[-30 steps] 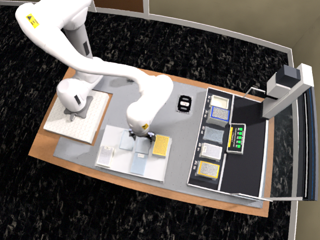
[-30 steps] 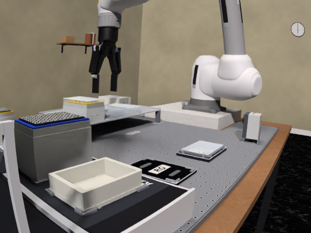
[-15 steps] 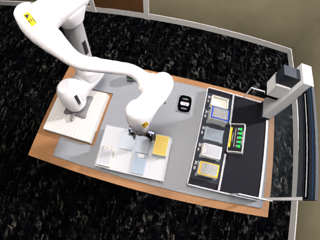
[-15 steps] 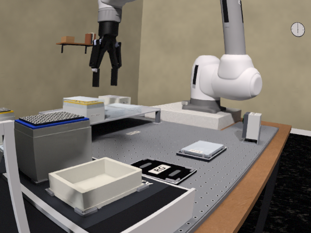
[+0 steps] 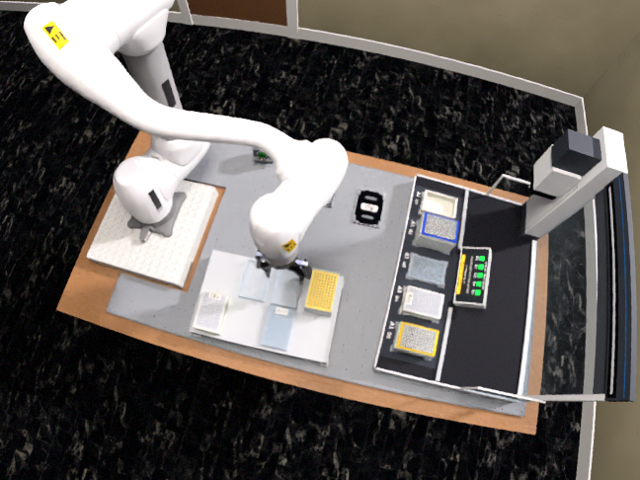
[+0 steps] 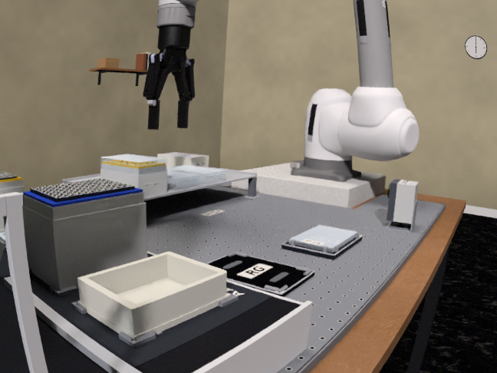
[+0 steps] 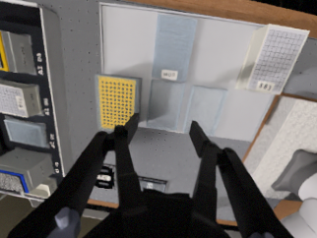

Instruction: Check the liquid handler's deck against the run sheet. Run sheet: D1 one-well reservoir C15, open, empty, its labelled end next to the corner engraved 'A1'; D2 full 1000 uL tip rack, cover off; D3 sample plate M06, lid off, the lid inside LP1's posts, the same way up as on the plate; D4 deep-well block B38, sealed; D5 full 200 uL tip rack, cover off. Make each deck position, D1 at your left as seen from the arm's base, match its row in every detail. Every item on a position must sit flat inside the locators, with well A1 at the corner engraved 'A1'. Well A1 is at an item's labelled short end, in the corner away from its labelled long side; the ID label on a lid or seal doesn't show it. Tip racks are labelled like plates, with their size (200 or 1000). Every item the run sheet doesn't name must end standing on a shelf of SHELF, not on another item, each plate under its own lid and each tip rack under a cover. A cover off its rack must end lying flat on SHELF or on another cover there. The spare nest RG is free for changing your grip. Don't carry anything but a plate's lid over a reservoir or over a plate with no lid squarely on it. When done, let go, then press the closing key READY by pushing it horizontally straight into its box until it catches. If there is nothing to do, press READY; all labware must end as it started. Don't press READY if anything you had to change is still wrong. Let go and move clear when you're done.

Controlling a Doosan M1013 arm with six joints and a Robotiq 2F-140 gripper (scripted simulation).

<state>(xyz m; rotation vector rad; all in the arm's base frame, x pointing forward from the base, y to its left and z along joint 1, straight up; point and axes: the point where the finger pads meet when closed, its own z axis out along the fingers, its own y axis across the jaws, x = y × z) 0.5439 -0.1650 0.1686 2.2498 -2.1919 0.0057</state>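
My gripper (image 5: 281,270) (image 6: 167,119) (image 7: 164,123) is open and empty, high above the white shelf SHELF (image 5: 310,341) (image 6: 232,176) (image 7: 123,39). Below it two clear covers (image 5: 253,280) (image 5: 284,288) (image 7: 164,105) (image 7: 207,109) lie flat side by side. A covered yellow tip rack (image 5: 321,291) (image 6: 133,170) (image 7: 117,100) stands beside them. On the deck are the white reservoir (image 5: 439,203) (image 6: 152,287), the blue tip rack (image 5: 440,229) (image 6: 82,188), a plate (image 5: 428,270), a sealed block (image 5: 424,302) and a yellow tip rack (image 5: 417,338).
A lidded plate (image 5: 278,321) (image 7: 174,41) and another plate (image 5: 210,311) (image 7: 276,59) stand on the shelf. The RG nest (image 5: 369,202) (image 6: 261,274) is empty. A lid (image 6: 323,239) lies in its nest. The READY box (image 6: 403,203) stands near the base.
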